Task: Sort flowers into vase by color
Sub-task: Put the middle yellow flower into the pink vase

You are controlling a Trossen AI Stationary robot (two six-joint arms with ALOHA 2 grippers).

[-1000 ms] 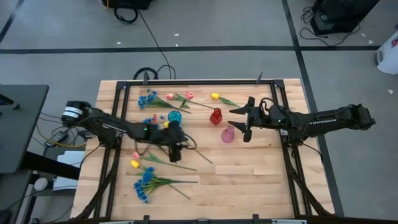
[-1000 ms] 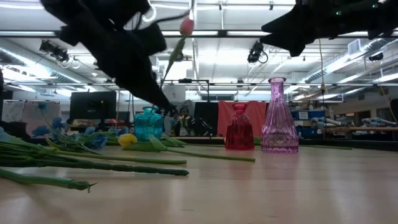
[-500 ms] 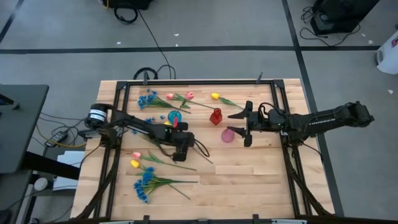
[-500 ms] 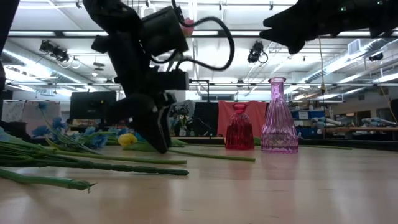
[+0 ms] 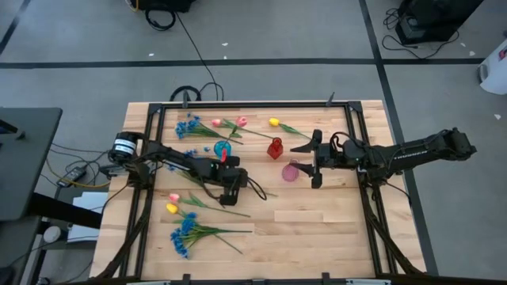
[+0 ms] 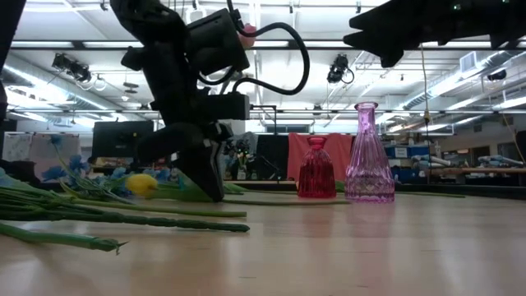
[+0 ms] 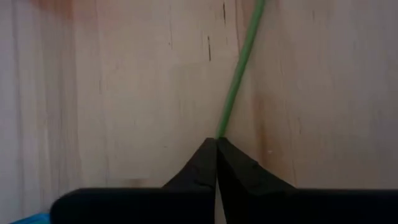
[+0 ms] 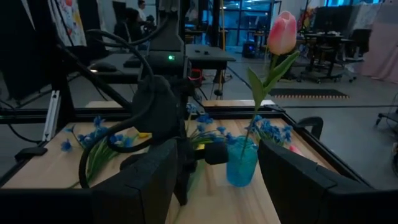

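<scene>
The left gripper [image 5: 226, 198] is down at the wooden table [image 5: 317, 229], its two dark fingers [image 7: 199, 171] pressed together partway along a green stem [image 7: 239, 62]; the wrist view shows the stem running straight away from the fingertips across the boards. In the high view that stem [image 5: 257, 190] reaches from the gripper toward the table's middle. Which flower head it belongs to cannot be told from here.

Just behind this gripper stands a teal vase [image 5: 223, 148] holding one pink tulip [image 8: 282, 32], upright. Blue sprays [image 5: 187, 127] and further tulips [image 5: 241, 121] lie on the far side of the vase. On the gripper's outer side lie a pink and a yellow tulip [image 5: 171, 207], and nearer the front edge another blue spray [image 5: 184, 235].

The right gripper [image 5: 314, 161] hangs above the table, fingers spread wide, with the pink vase [image 5: 291, 171] just beside it and the red vase [image 5: 275, 148] near. White lettering runs along the right arm [image 5: 412, 156], too small to read.
</scene>
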